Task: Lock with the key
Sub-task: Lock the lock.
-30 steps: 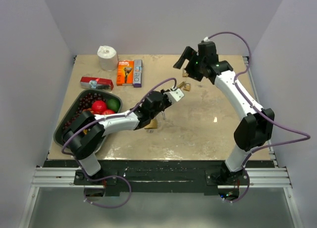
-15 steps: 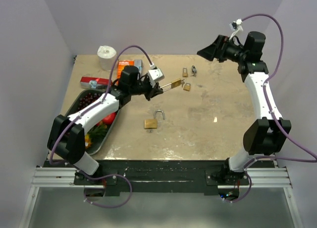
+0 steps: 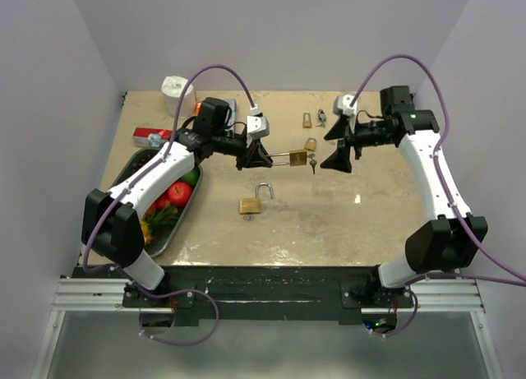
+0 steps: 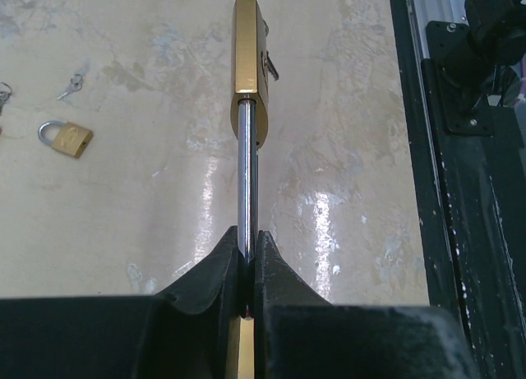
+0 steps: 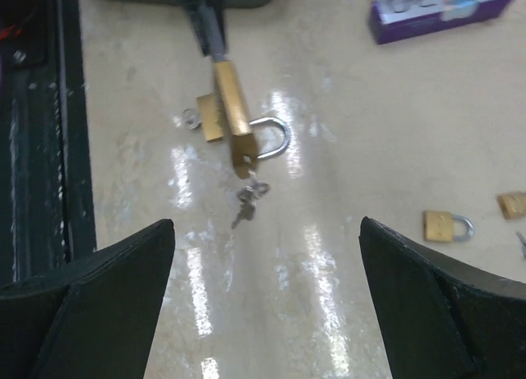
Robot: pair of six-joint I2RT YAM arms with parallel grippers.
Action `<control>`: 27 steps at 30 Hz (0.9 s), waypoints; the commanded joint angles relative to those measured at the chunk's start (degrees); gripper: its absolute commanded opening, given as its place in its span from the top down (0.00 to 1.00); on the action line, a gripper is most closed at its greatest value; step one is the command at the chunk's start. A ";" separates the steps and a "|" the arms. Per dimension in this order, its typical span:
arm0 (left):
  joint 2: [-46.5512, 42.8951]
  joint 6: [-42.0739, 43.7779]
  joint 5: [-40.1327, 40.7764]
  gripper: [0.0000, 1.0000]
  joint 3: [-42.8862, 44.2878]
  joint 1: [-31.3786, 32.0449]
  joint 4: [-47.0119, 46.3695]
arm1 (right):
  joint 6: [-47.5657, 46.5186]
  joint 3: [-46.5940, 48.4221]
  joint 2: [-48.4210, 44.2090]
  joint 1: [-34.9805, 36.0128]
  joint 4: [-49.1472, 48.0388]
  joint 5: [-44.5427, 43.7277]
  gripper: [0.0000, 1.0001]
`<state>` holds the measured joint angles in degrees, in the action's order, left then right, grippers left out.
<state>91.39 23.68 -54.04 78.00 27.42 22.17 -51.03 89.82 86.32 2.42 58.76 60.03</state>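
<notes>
Padlock (image 3: 296, 158) was held level above the tabletop (image 3: 370, 223) in the top view, key (image 3: 312, 164) hanging from it. Left wrist view: left gripper (image 4: 246, 256) clenched its shackle (image 4: 246, 173). Right wrist view: right gripper (image 5: 265, 231) gaped, released, facing it.

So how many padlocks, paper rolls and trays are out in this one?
padlocks: 4 (held padlock in the left hand, open padlock lying loose, two small padlocks farther back)
paper roll: 1
tray: 1
total: 6
</notes>
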 commanded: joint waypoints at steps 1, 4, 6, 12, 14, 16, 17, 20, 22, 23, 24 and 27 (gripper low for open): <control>0.71 4.17 -6.95 1.00 5.14 -0.17 1.64 | -20.34 0.36 0.25 4.96 14.72 0.18 0.05; 0.72 5.23 -7.66 1.00 5.24 -0.09 2.52 | -19.64 -1.22 -0.54 7.16 11.57 -0.35 0.09; 0.54 5.23 -8.53 1.00 5.06 -0.17 2.44 | -17.98 -2.19 -0.89 7.78 9.36 -0.27 0.15; -1.22 4.01 -10.21 1.00 2.61 -0.17 -1.25 | -15.69 -5.26 -1.33 9.36 1.82 2.28 0.25; -1.66 3.39 -10.64 1.00 2.16 -0.17 -2.66 | -13.67 -6.58 -1.42 10.06 -0.13 2.72 0.27; -1.66 2.86 -11.08 1.00 2.16 -0.17 -3.71 | -12.09 -7.81 -1.95 10.76 -3.12 2.99 0.32; -1.66 2.16 -11.35 1.00 2.07 -0.17 -4.06 | -10.95 -8.17 -2.12 10.94 -3.91 3.16 0.34; -1.92 0.23 -11.79 1.00 1.55 -0.17 -6.17 | -7.70 -9.84 -3.09 11.73 -8.21 3.43 0.43; -2.27 -0.48 -11.96 1.00 1.02 -0.17 -7.49 | -5.94 -10.98 -3.62 12.17 -11.47 3.34 0.49; -2.27 -0.91 -11.96 1.00 0.84 -0.17 -7.93 | -4.45 -11.24 -4.05 12.35 -12.35 3.34 0.51; -2.36 -1.09 -11.96 1.00 0.49 -0.17 -8.11 | -3.91 -11.51 -4.15 12.35 -13.75 3.34 0.58; -2.54 -1.27 -12.32 1.00 0.31 -0.17 -8.38 | -3.29 -11.69 -4.24 12.61 -14.03 3.16 0.69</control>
<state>92.44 23.97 -61.69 77.93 27.40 20.34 -57.58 78.50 84.53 14.50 49.54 61.14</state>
